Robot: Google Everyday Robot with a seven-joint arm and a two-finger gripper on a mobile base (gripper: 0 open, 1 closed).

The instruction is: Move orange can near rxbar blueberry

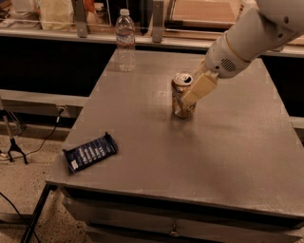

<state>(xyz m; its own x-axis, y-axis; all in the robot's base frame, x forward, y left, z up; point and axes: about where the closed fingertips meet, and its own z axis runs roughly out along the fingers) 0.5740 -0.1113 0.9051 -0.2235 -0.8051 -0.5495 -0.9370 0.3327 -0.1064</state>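
The orange can (pixel 179 90) stands upright on the grey table (pixel 156 142), a little right of the middle, its silver top showing. My gripper (pixel 192 95) reaches down from the upper right and lies against the can's right side, partly covering it. The rxbar blueberry (pixel 90 152), a dark navy bar with white lettering, lies flat near the table's front left corner, well apart from the can.
A clear plastic water bottle (pixel 125 40) stands at the table's far left edge. A counter with shelves and boxes (pixel 190 14) runs behind the table. Cables and a stand (pixel 14 142) lie on the floor at the left.
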